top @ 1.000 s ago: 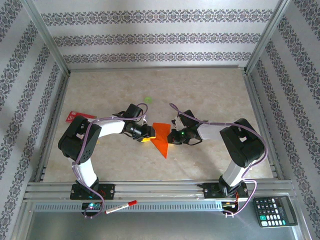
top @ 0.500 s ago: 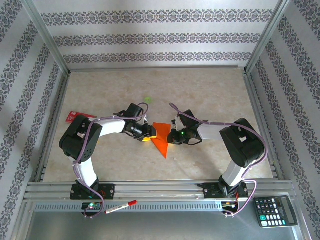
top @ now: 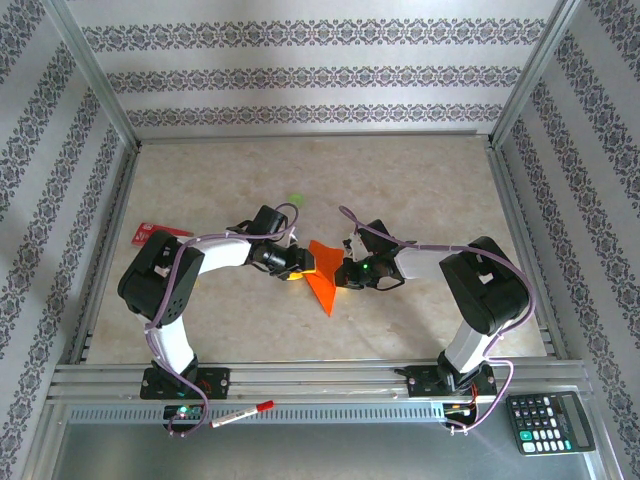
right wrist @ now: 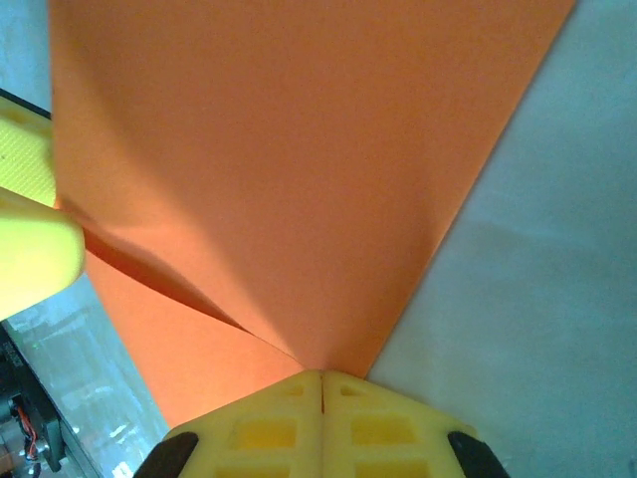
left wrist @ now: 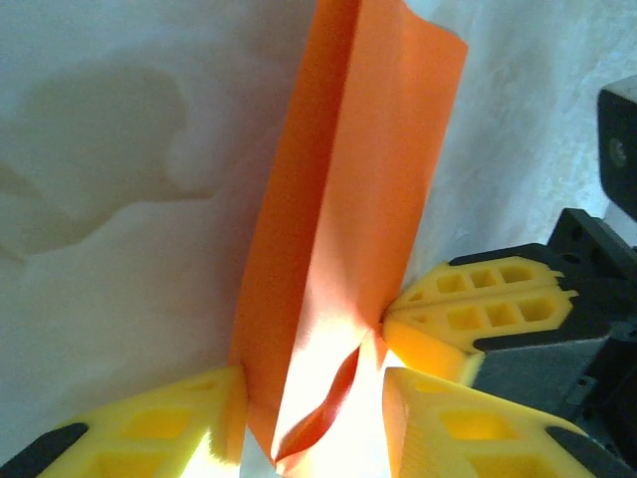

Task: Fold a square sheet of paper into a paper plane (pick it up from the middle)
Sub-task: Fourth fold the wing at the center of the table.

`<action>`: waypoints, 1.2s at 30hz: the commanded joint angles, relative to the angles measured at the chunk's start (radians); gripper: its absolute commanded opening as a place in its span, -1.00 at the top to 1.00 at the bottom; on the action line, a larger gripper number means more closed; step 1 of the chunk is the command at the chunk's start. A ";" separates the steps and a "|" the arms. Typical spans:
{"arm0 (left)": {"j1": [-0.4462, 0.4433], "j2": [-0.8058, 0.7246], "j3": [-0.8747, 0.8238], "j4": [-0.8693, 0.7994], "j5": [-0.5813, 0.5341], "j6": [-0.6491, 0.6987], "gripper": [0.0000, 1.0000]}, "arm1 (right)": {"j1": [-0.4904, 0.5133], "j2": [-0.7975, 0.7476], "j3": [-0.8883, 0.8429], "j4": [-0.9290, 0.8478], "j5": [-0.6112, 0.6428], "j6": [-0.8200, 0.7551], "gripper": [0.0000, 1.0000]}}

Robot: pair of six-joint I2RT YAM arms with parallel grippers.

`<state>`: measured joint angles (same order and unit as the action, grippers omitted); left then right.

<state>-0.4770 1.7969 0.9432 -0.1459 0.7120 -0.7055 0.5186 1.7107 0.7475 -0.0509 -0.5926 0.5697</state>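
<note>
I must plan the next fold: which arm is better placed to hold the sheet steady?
Probably right. The right claw is shut on the orange sheet; the left claw stands open around it.

The folded paper [top: 320, 285] is plain bright orange. The left gripper [left wrist: 314, 383] and right gripper [right wrist: 320, 378] have yellow fingers on black bodies. The table [top: 420, 180] is marbled beige. The walls [top: 320, 75] are white with grey floral bands. At the left edge lies a red card [top: 150, 234].

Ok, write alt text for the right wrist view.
A folded sheet of bright orange paper spreads across most of the frame, pinched at its lower point by the right gripper, yellow fingers shut. The left gripper's yellow finger touches the paper's edge.
</note>
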 commanded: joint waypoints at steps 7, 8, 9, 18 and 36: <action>-0.009 -0.053 0.022 -0.075 -0.023 0.062 0.24 | -0.005 0.035 0.005 -0.027 0.019 -0.018 1.00; -0.009 -0.052 0.022 -0.070 -0.022 0.061 0.25 | -0.005 0.036 0.006 -0.026 0.019 -0.020 1.00; -0.009 -0.050 0.022 -0.068 -0.018 0.061 0.25 | -0.005 0.037 0.006 -0.027 0.019 -0.019 1.00; -0.008 -0.002 0.043 -0.004 0.015 0.046 0.44 | -0.014 0.044 0.031 -0.057 0.012 -0.066 1.00; -0.008 -0.099 -0.071 0.033 -0.088 -0.124 1.00 | -0.009 -0.118 0.145 -0.309 0.148 -0.232 0.51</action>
<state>-0.4770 1.7645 0.9016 -0.1230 0.6674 -0.7586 0.4999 1.6768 0.8936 -0.2958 -0.5159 0.3820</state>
